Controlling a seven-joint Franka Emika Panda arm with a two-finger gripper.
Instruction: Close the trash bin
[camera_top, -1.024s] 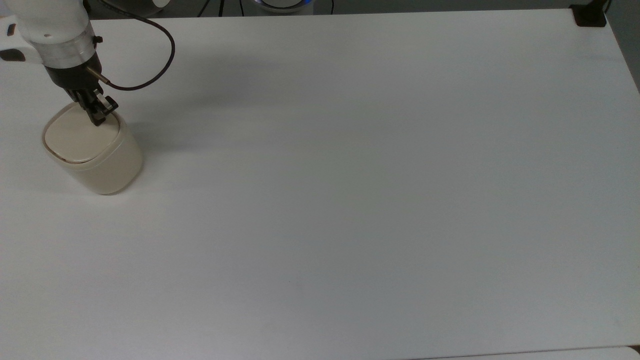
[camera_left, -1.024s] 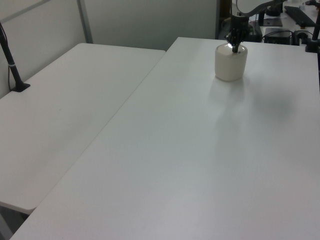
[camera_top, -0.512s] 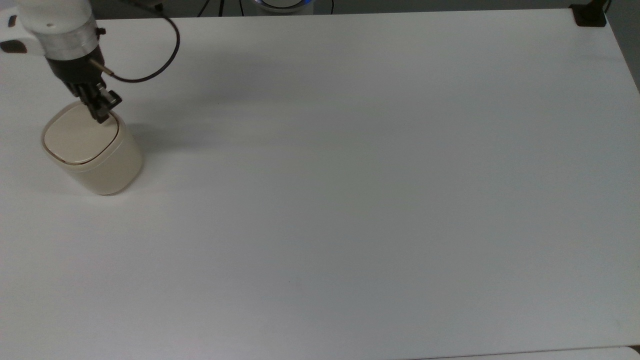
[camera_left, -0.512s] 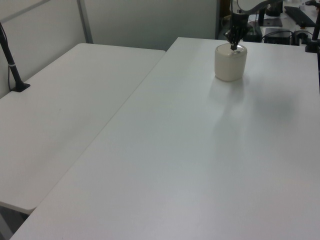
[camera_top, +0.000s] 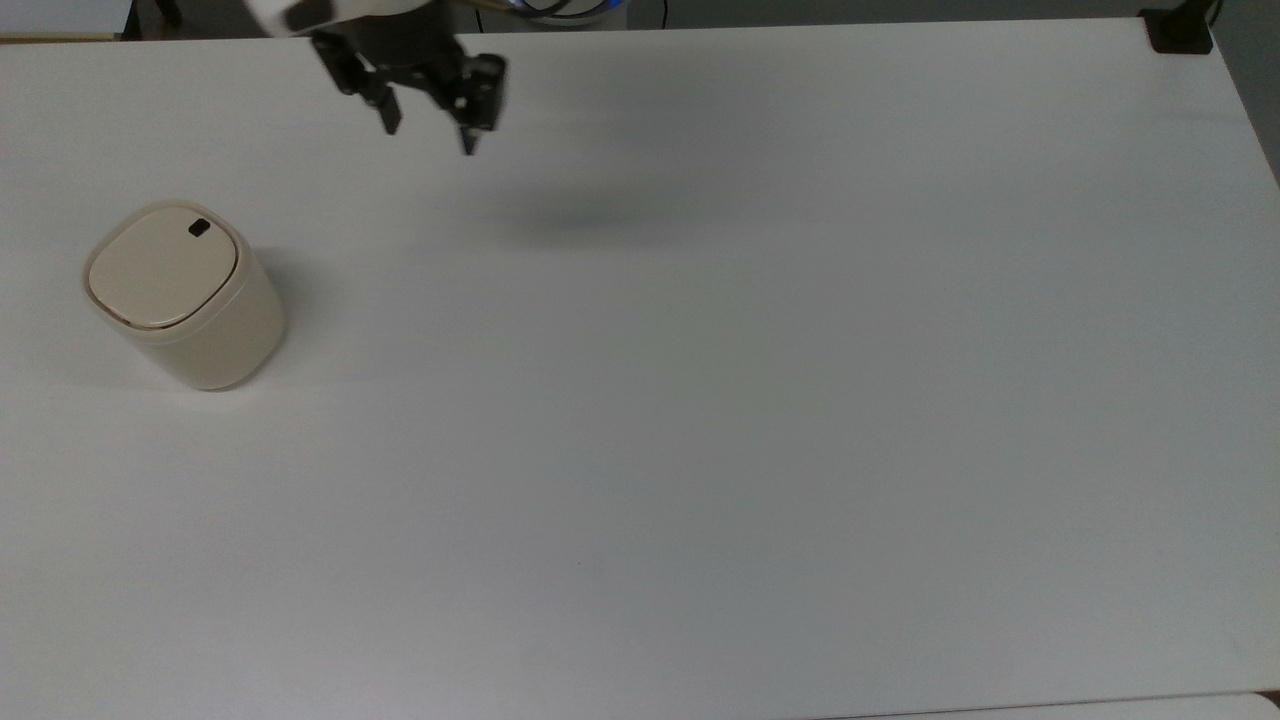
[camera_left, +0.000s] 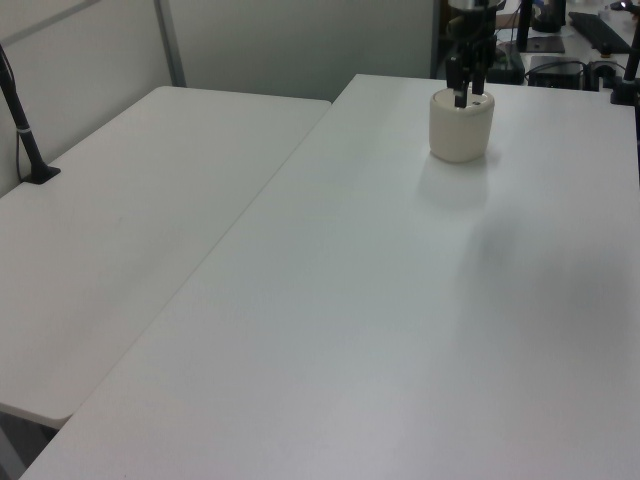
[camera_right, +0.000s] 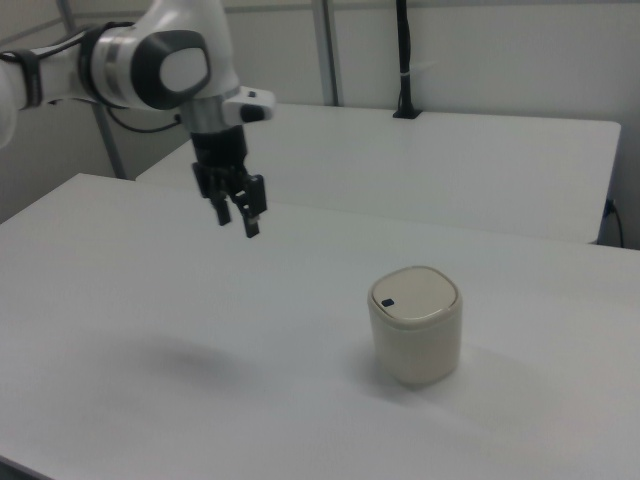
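Table (camera_top: 760, 400) bare but for the trash bin (camera_top: 185, 295) near the top view's left edge; bin upright, long axis vertical, lid flat and flush, black mark toward the table's far edge; gripper (camera_top: 428, 125), on the lid a second ago, now high and well apart, fingers spread, empty; closing looks done.

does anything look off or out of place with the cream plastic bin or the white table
Nothing stands out. The cream plastic bin stands upright on the white table with its flat lid down and level. The black two-finger gripper hangs open in the air, away from the bin.
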